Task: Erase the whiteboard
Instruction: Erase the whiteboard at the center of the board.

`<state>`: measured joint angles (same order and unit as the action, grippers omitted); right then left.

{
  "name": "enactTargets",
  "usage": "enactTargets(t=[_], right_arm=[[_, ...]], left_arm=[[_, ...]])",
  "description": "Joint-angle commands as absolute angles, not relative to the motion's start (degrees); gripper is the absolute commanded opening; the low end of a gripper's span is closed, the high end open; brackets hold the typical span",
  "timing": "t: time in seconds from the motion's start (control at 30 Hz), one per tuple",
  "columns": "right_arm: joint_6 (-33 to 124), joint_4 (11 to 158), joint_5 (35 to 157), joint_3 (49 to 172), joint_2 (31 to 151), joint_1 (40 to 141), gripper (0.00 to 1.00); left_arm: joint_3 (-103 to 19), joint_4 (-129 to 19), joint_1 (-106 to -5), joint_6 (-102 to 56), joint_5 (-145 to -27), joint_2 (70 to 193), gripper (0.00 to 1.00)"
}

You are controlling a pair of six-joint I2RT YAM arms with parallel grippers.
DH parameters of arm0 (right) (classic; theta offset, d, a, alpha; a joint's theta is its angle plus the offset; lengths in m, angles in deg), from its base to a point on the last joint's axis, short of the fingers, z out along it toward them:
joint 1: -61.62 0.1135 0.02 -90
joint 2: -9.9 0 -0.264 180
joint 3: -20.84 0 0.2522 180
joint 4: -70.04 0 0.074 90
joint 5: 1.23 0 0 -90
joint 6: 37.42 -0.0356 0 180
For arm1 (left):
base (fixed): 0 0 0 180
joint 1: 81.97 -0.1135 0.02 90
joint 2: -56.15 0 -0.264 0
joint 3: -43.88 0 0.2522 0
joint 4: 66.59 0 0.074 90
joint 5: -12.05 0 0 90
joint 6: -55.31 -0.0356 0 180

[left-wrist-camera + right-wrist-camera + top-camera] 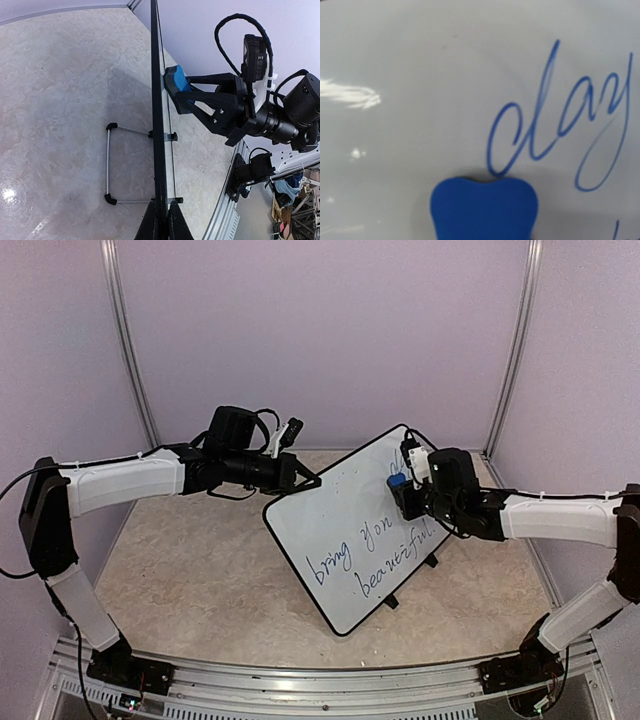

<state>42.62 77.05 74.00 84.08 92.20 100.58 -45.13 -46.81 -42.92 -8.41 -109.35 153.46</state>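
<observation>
As the scene is followed from the left, the left hand (311, 480) is seen closed on the whiteboard (340, 515), with its fingers (177, 225) clamped on either side of the thin black rim at the board's upper left edge. The whiteboard is propped at a tilt near the middle of the desk (190, 570), between the two arms, and its written face is turned toward the right arm. From the left wrist the board (156, 100) is viewed edge-on, and a wire stand (108, 165) is shown behind it, with its feet set on the marbled desk (55, 85). Blue handwriting (365, 555) is spread over the lower half of the face; "bring", "you" and "beautiful" can be read. Two small black clip feet (392, 600) are seen along the board's lower right edge. Further right, a blue eraser (398, 483) is pressed flat against the face near the upper right corner. It is gripped by the right hand (407, 494), whose jaws are closed on it. In the right wrist view the eraser (484, 207) is found just beneath the word "day" (560, 115), touching the foot of the "d", while the surface (420, 60) to the left is bare white.
</observation>
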Motion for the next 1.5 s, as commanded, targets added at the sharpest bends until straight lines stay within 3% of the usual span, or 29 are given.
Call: enactTargets(t=[0.0,0.3,0.5,0.9,1.47], right_arm=[[43.06,79.98,74.64,87.08,95.24,98.07,0.26],[44.49,80.59,77.05,92.55,96.94,95.44,0.27],[42.56,76.81,86.29,86.52,95.57,95.98,0.26],[39.38,77.16,81.59,77.87,91.48,96.87,0.26],[43.35,78.18,80.37,93.90,98.94,93.81,0.26]], left_arm=[[-45.00,-49.35,-41.30,-12.36,-115.42,151.16,0.00],[-45.03,-49.15,-41.44,-12.63,-115.38,151.05,0.00],[-45.03,-49.32,-41.54,-12.37,-115.70,151.20,0.00],[-45.00,-49.50,-41.39,-12.17,-115.70,151.49,0.00],[-45.03,-49.15,-41.26,-12.63,-115.38,151.24,0.00]])
